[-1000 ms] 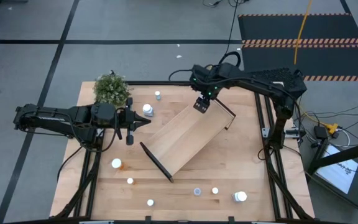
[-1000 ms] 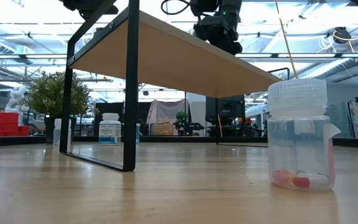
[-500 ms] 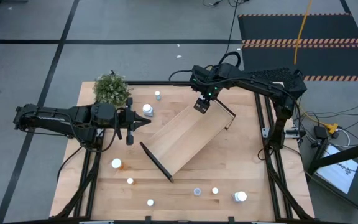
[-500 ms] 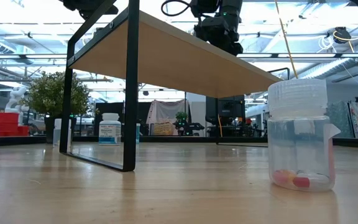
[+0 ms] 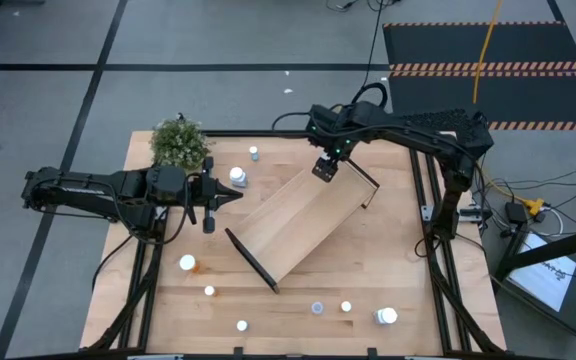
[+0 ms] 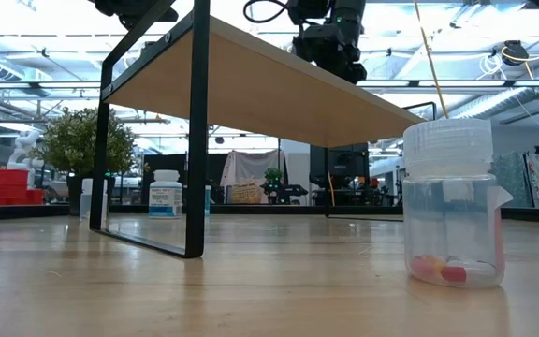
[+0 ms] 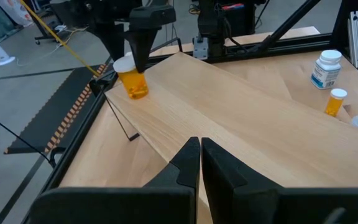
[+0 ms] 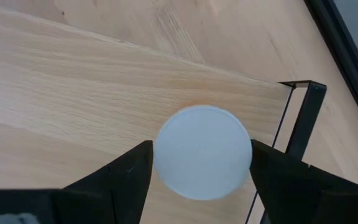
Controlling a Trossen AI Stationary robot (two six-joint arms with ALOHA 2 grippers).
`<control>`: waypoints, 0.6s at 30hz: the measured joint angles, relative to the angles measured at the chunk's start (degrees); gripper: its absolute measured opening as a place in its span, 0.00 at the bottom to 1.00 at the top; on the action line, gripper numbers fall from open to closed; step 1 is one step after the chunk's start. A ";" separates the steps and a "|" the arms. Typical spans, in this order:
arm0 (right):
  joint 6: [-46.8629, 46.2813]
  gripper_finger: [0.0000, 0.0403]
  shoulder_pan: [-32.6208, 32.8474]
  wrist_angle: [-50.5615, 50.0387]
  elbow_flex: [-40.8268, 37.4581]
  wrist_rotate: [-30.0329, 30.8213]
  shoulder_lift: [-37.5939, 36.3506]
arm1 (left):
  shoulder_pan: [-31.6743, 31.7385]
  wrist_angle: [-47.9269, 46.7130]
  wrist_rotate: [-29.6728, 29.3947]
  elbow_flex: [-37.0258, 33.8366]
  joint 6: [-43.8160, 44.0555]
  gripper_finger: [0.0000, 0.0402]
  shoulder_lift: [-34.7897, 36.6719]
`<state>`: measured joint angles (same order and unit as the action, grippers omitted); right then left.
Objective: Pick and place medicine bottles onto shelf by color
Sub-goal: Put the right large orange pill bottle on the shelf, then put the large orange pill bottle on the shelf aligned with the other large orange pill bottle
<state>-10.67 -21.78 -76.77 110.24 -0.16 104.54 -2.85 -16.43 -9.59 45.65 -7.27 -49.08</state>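
The long light-wood shelf with black metal end brackets (image 5: pixel 303 228) stands diagonally on the wooden table (image 5: pixel 398 270). At the shelf's far end, near its bracket, the right gripper (image 5: pixel 324 170) hangs straight over a small orange medicine bottle with a white cap (image 7: pixel 131 77); its 2 fingers (image 8: pixel 120 177) flank the cap, apparently with thin gaps, so I cannot tell whether they grip it. The bottle stands upright on the shelf top. The left gripper (image 7: pixel 200 163), fingers pressed together and empty, hovers beside the shelf's far-left long edge. In front of the shelf stand a larger white bottle (image 7: pixel 325 69) and another orange one (image 7: pixel 335 102). A clear bottle (image 6: pixel 453 201) stands in front of the shelf.
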 joint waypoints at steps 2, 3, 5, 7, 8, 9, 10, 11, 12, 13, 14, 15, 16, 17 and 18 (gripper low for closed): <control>-0.19 0.63 0.00 0.00 0.00 -0.04 -0.49 | -0.02 0.00 -0.02 0.00 0.00 0.05 0.00; -0.21 0.63 0.03 0.00 0.00 -0.07 -0.85 | 0.00 0.00 -0.01 0.00 0.00 0.05 0.00; -0.52 0.63 0.20 0.04 0.00 -0.07 -1.66 | -0.02 0.00 -0.02 0.00 0.00 0.05 0.00; -0.64 0.63 0.38 0.15 0.00 -0.09 -2.52 | -0.01 0.00 -0.01 -0.01 0.00 0.05 0.00; -0.63 0.63 0.50 0.21 0.00 -0.09 -2.99 | -0.01 0.00 -0.02 0.00 0.00 0.05 0.00; -0.66 0.63 0.70 0.24 0.00 -0.09 -3.45 | -0.01 0.00 -0.02 0.00 0.00 0.05 0.00; -0.90 0.63 0.97 0.25 0.00 -0.09 -3.95 | 0.00 -0.02 -0.01 0.00 -0.01 0.05 0.00; -1.21 0.63 1.39 0.28 0.00 -0.09 -4.44 | -0.02 -0.02 -0.01 0.00 -0.01 0.05 0.00; -1.57 0.63 1.83 0.30 0.00 -0.09 -5.07 | -0.01 -0.02 -0.02 -0.02 0.00 0.05 0.00; -1.96 0.63 2.36 0.30 0.00 -0.07 -5.69 | -0.02 -0.02 -0.02 -0.01 0.00 0.05 0.00; -2.33 0.63 3.10 0.35 0.00 0.02 -6.36 | 0.00 -0.02 0.00 0.00 0.00 0.05 0.00; -2.74 0.63 3.98 0.53 0.00 0.18 -6.99 | -0.01 -0.03 -0.02 0.00 0.03 0.05 0.00; -3.18 0.63 4.91 0.89 0.00 0.36 -7.75 | 0.00 -0.04 -0.02 0.00 0.14 0.05 0.00; -3.72 0.63 6.01 1.35 0.00 0.57 -8.47 | 0.00 -0.04 0.00 0.00 0.39 0.05 0.00; -4.33 0.63 7.39 1.92 0.00 1.45 -9.21 | -0.02 -0.10 0.00 0.00 0.72 0.05 0.00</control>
<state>-15.00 -14.39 -74.85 110.24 1.29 95.33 -2.87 -16.53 -9.58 45.65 -6.55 -49.08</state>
